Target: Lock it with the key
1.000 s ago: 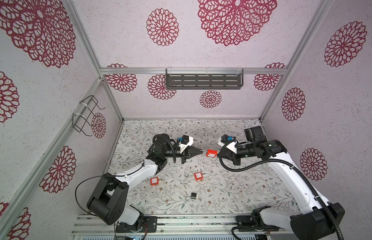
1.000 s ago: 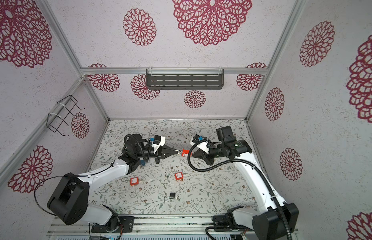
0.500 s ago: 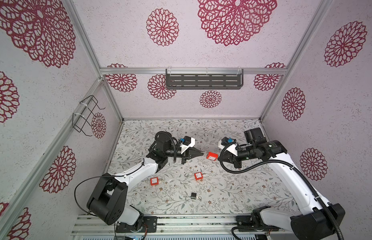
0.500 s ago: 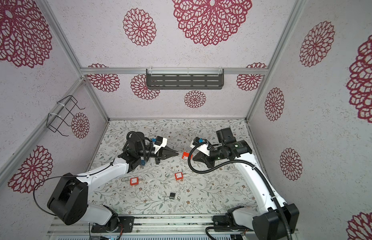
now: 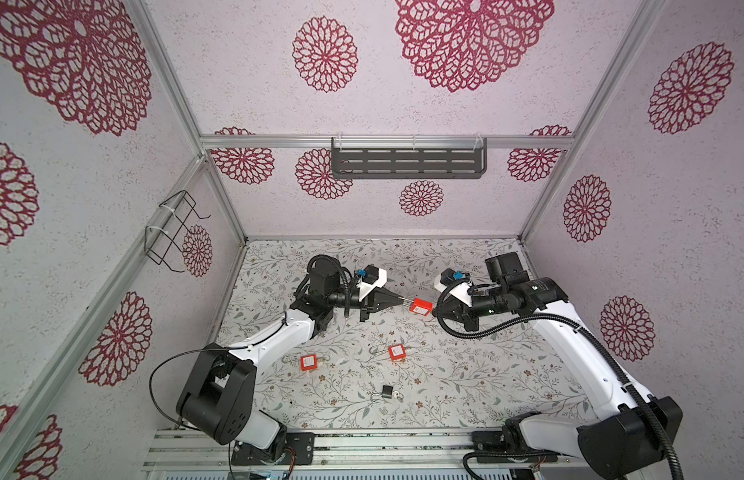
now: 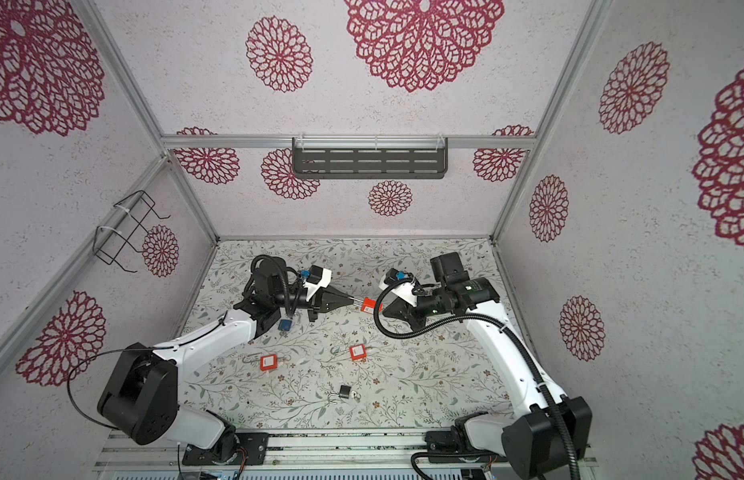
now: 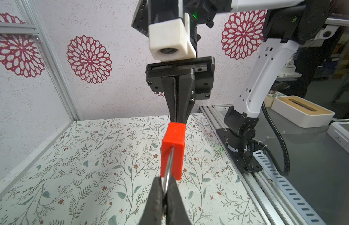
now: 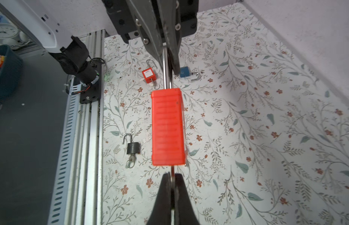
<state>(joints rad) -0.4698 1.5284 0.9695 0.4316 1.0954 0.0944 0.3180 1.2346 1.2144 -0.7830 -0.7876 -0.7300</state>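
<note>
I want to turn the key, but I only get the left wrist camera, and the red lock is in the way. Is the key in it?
Observer: Yes. The right wrist view shows the key poking out of the lock, pinched in the shut jaws of the right gripper.
Operator: Are there more locks?
Observer: Four lie on the table: two red locks, a black lock and a blue lock.
Operator: Do they have keys too?
Observer: The black lock does: a small key sits in it.
</note>
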